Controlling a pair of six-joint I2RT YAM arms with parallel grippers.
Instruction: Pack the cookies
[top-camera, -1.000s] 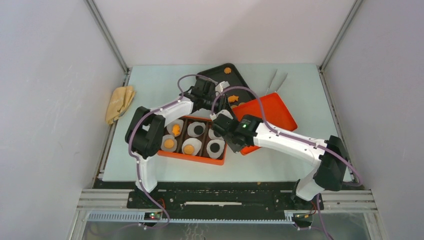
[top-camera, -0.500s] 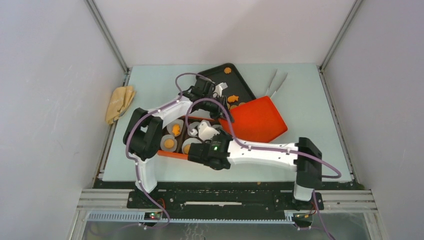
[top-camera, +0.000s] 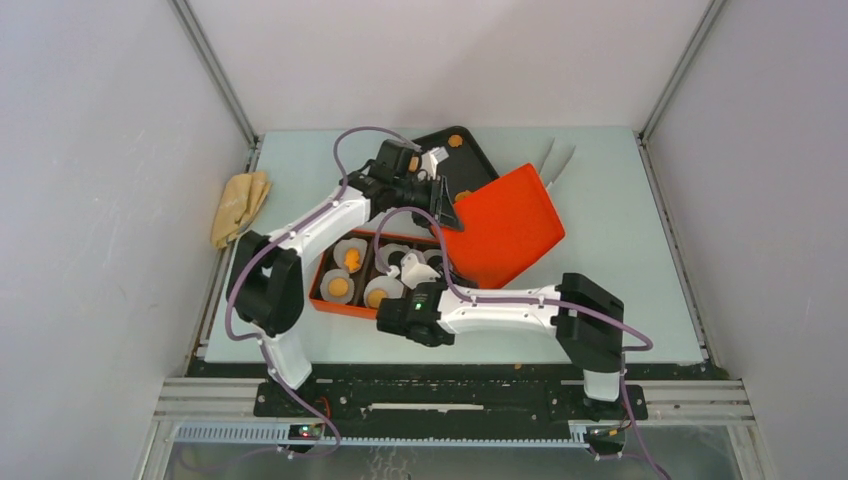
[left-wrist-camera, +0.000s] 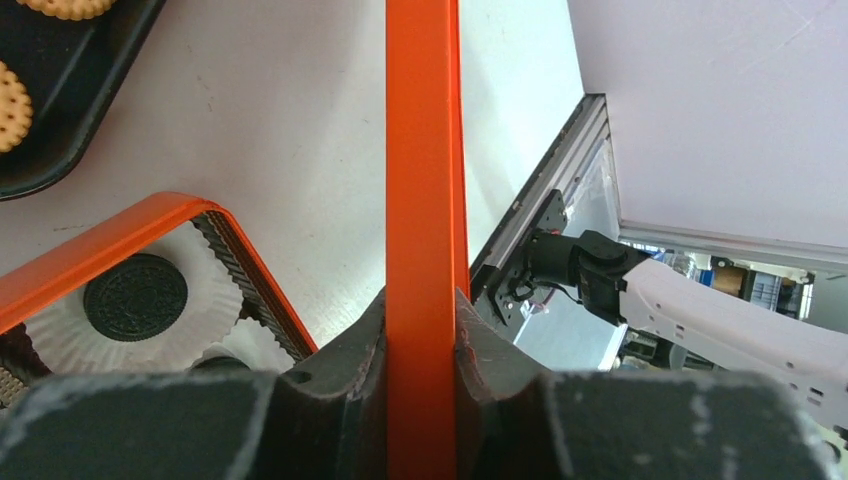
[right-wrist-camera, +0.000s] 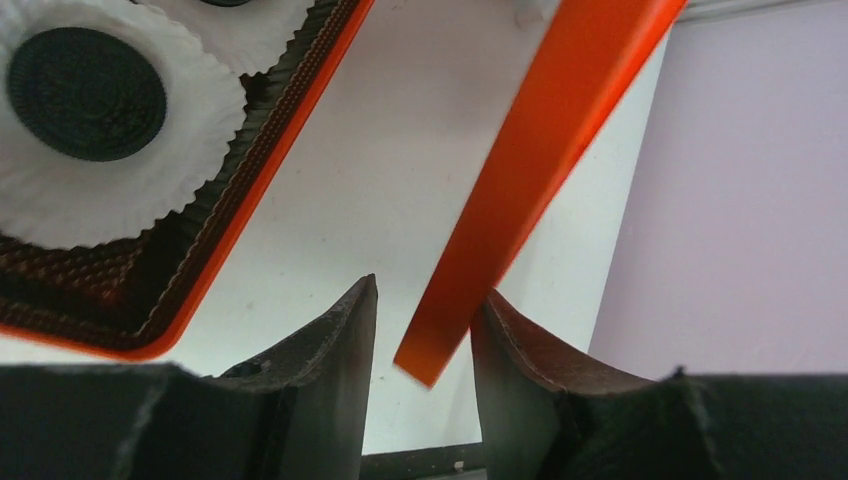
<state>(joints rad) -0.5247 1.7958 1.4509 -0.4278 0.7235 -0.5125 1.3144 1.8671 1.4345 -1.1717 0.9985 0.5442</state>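
The orange box (top-camera: 330, 303) holds white paper liners with cookies (top-camera: 338, 287) in them, some orange-brown and some dark (left-wrist-camera: 135, 297). More cookies (left-wrist-camera: 12, 105) lie on the black tray (top-camera: 470, 165) behind it. My left gripper (top-camera: 441, 205) is shut on the edge of the orange lid (top-camera: 500, 225), which it holds tilted beside the box. In the left wrist view the lid's edge (left-wrist-camera: 422, 150) runs straight up from between the left gripper (left-wrist-camera: 422, 340). My right gripper (right-wrist-camera: 425, 300) stands open by the box's right end. The lid's corner (right-wrist-camera: 540, 160) hangs between its fingers, unpinched.
Metal tongs (top-camera: 555, 160) lie at the back right, partly behind the lid. A beige cloth (top-camera: 240, 205) sits at the table's left edge. Walls close in on three sides. The right forearm (top-camera: 500, 300) stretches across the near side of the table.
My right gripper has opened and its arm has swung down and left toward the box's near right end. The left gripper has tipped the orange lid up and shifted it back.
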